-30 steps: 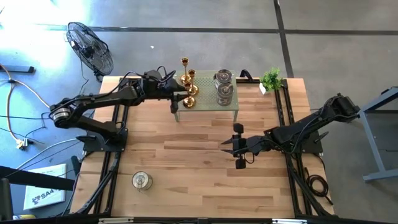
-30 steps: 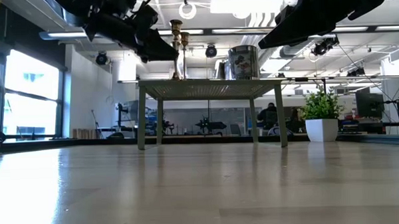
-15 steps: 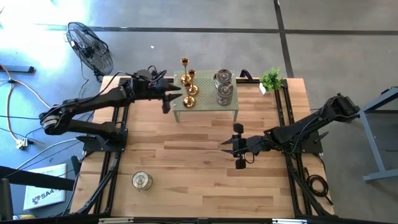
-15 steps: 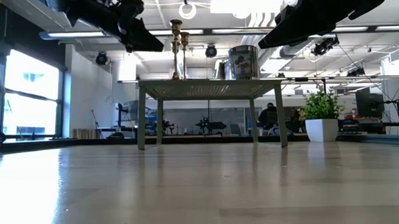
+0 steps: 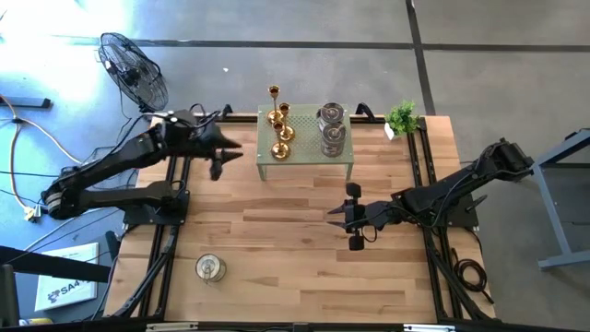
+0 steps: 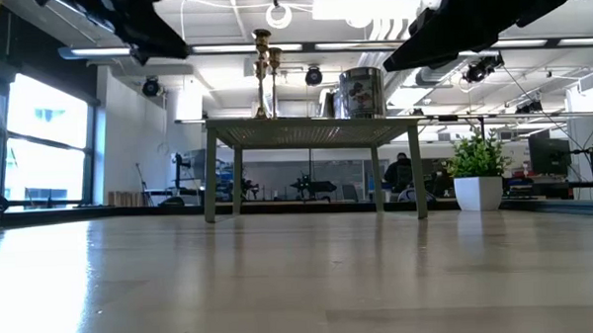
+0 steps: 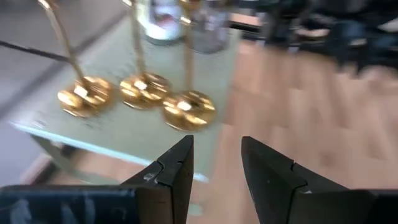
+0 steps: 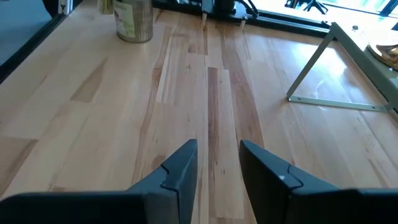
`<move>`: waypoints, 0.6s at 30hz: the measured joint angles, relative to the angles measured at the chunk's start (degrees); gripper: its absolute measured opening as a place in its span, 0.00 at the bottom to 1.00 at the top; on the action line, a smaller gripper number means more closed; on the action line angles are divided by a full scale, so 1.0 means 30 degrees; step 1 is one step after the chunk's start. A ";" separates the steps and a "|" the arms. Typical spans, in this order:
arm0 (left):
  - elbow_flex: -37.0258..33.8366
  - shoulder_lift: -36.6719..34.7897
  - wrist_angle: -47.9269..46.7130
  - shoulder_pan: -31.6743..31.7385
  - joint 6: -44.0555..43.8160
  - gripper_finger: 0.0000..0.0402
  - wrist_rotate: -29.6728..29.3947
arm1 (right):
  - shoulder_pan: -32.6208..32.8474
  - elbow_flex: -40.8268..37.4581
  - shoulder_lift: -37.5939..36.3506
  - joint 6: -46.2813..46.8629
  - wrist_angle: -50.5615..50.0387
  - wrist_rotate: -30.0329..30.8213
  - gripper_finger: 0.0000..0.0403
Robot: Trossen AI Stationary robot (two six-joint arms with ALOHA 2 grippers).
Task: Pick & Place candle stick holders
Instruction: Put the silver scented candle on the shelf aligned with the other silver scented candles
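While both hands sit slightly open and empty, left hand [image 5: 221, 159] hovers beside stand [image 5: 304, 159] holding gold holders [image 5: 279, 129]; right hand [image 5: 343, 218] mid-worktop [image 5: 277, 267].

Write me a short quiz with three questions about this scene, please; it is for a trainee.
1. True or false: all three gold holders are on the stand.
2. Short answer: is the left pincer or the right pincer holding anything?
3. Choose one: where is the lone silver jar?
A. On the table, on the left arm's side, far from the stand
B. On the stand, between the gold holders
C. In the right pincer

Key:
1. True.
2. No; both are open with nothing between the fingers.
3. A.
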 joint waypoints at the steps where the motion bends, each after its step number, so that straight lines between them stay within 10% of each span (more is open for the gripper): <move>1: -0.0003 -0.0388 -0.0529 0.0000 -0.0307 0.33 0.0646 | 0.0005 0.0000 0.0000 0.0000 0.0085 0.0012 0.28; 11: -0.0002 -0.1691 -0.1458 -0.0015 0.1060 0.33 0.8680 | 0.0001 0.0000 0.0000 -0.0231 0.1119 -0.0026 0.28; 18: -0.0007 -0.1682 -0.1078 -0.0015 -0.0154 0.33 0.5564 | 0.0007 0.0000 0.0000 0.0642 0.1106 -0.0699 0.28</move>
